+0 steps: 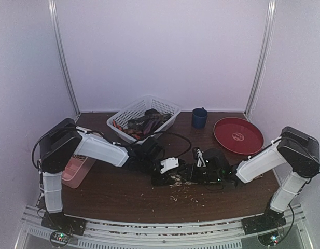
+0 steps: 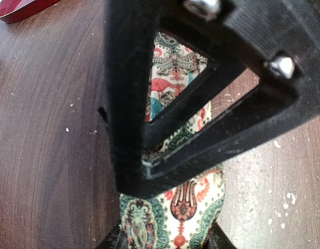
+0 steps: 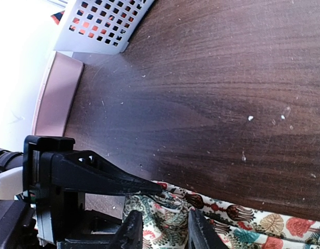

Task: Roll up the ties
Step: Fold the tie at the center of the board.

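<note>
Tie (image 2: 185,202) cream, red-teal paisley pattern, flat on dark wood table (image 2: 45,129).

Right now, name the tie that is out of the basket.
The cream paisley-patterned tie, lying on the wooden table; the other ties, dark and red, sit piled in the white lattice basket.
</note>
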Available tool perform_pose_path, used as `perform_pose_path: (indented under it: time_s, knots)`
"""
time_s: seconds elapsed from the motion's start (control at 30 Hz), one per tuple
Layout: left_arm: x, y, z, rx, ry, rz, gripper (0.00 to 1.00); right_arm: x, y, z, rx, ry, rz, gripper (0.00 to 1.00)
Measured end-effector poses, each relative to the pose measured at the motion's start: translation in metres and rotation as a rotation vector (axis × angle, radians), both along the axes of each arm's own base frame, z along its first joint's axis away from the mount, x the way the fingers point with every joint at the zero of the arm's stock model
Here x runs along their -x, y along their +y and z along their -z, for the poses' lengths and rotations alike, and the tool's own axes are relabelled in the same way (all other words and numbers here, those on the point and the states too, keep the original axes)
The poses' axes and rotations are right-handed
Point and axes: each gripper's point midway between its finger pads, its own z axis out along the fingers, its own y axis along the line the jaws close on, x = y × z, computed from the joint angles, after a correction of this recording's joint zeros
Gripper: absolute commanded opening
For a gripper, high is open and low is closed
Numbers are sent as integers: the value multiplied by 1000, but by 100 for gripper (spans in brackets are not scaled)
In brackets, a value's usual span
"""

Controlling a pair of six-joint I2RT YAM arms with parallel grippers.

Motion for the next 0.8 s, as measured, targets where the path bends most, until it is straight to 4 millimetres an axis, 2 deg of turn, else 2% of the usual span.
perform_pose_path:
  time_s: [0.23, 0.43, 0.5, 0.67, 0.8]
  knots:
    - [0, 0, 0, -1, -1, -1, 44, 6, 1, 5, 6, 26, -3, 26]
    - [-2, 2, 1, -8, -9, -15, 57, 9, -1, 12, 28, 43, -5, 23]
    - [-2, 6, 2, -15, -9, -29, 59, 9, -1, 12, 28, 43, -7, 23]
    - [-1, 26, -1, -42, -15, -98, 56, 13, 5, 15, 21, 42, -26, 23]
    - [-1, 37, -12, -35, 3, -185, 43, 13, 10, 16, 12, 36, -38, 23]
